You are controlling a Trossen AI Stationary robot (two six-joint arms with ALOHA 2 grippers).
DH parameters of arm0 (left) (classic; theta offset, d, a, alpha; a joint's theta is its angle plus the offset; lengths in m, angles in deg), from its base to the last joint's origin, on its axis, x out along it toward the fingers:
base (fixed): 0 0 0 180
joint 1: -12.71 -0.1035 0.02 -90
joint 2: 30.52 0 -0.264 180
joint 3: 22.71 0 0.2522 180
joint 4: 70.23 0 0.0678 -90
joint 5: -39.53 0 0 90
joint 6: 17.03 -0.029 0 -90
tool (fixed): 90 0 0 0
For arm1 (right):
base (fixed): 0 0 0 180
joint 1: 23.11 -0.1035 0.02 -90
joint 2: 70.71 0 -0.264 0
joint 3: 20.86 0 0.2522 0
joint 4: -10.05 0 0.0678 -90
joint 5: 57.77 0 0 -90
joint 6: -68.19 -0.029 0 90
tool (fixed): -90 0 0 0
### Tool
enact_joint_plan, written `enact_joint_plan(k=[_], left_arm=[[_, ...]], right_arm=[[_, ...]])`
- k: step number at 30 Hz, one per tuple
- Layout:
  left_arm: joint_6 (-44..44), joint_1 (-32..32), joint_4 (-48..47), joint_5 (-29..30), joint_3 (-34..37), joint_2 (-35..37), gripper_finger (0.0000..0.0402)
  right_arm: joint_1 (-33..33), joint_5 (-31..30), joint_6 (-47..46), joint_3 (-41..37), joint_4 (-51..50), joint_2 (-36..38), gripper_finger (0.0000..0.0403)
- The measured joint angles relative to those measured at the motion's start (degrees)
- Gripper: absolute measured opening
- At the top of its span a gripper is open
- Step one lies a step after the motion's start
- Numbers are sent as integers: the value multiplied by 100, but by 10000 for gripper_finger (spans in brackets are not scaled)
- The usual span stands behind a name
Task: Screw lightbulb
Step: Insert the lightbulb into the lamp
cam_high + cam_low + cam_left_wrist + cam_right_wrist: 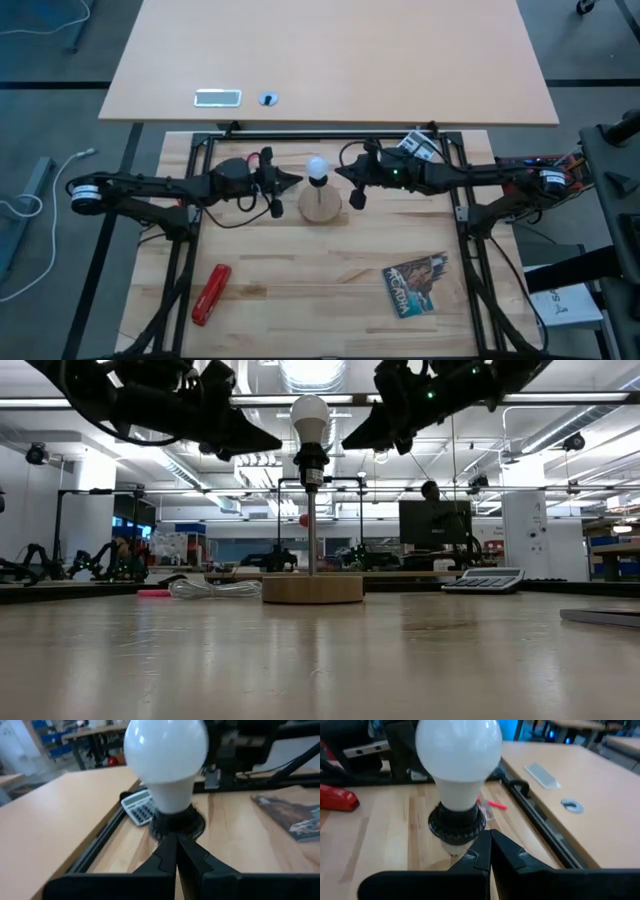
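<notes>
The white lightbulb (310, 418) sits upright with its base in the black socket (311, 460) of a lamp stand. A thin post carries the socket above the round wooden disc (320, 205). My left gripper (278, 446) is shut and points level at the socket from the table's left. My right gripper (347, 444) is shut and points at it from the right. In the low view a small gap shows between each tip and the socket. Each wrist view shows the lightbulb (167, 760) (459, 755) close above that arm's shut fingertips.
A red tool (211, 294) lies at the near left and a printed booklet (418, 284) at the near right. A calculator (484, 580) lies at the far right and a see-through wrapper (213, 588) left of the disc. A second tabletop (330, 60) stands beyond.
</notes>
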Motion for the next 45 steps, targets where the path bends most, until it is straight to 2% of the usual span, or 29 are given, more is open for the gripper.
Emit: enact_joint_plan(k=[5, 8, 20, 28, 45], left_arm=[[-81, 0, 76, -109, -40, 73, 0], [-173, -2, 154, -108, -58, 54, 0], [-248, -2, 593, -106, -65, 13, 0], [-246, -2, 1053, -178, -69, -260, 0], [-266, -9, 1286, -192, -69, -348, 0]], right_arm=[[0, 29, -29, -294, 1135, -105, 0], [0, 27, -83, -287, 1368, -128, 0], [-5, 27, -471, -167, 1330, -128, 0], [-7, 176, -804, -151, 1293, -143, 0], [-39, 177, -937, -151, 1299, -146, 0]])
